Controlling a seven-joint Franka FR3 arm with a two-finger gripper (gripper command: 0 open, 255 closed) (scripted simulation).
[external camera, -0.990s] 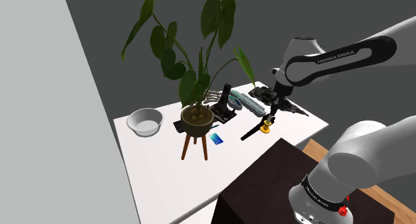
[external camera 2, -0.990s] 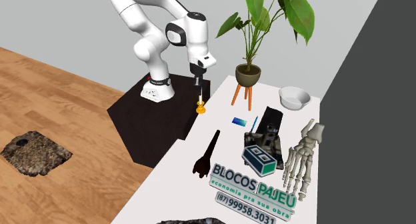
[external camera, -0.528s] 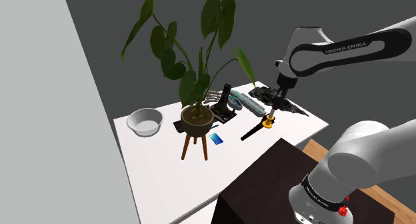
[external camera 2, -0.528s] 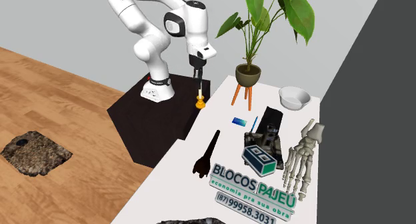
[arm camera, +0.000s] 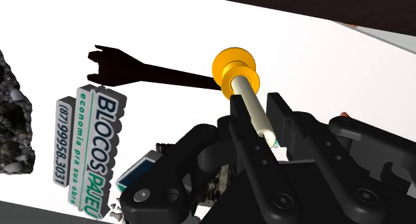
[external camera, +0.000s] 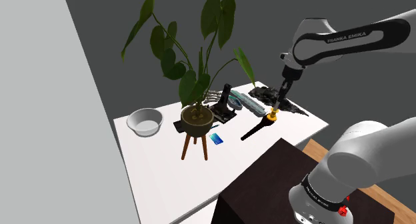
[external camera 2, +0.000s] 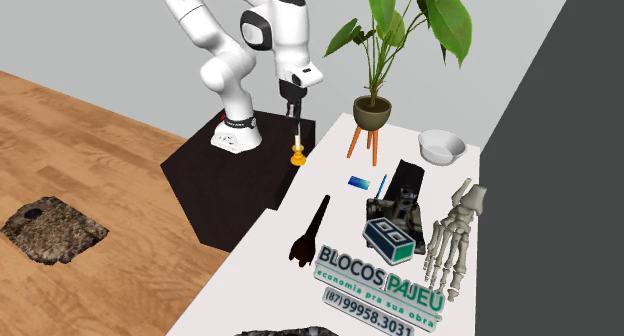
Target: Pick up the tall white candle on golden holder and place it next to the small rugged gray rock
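The pincer points straight down, and its 2 black fingers are closed narrow on the upper part of the white candle, clasping the thin stem from both sides. The high grip is probably chosen because the golden holder at the foot is broad and round, too wide to sit between the jaws. That holder hangs directly below the fingertips, so the weight sits under the grip and the candle hangs upright and in line with the pincer. It looks well clear of the white table, though I cannot tell for certain. Just past the holder lies 1 black long-handled tool, its handle end nearest the pincer and its forked head farther off. Beyond that head, well apart from the pincer, sit a lettered sign and beside it the rough dark-grey rock — the place the candle is meant for. My judgement is that the carry has to run along the line of the tool, so the holder needs height to pass over it. The slim, smooth stem could also pivot or slip between the pads if the hand swings quickly.
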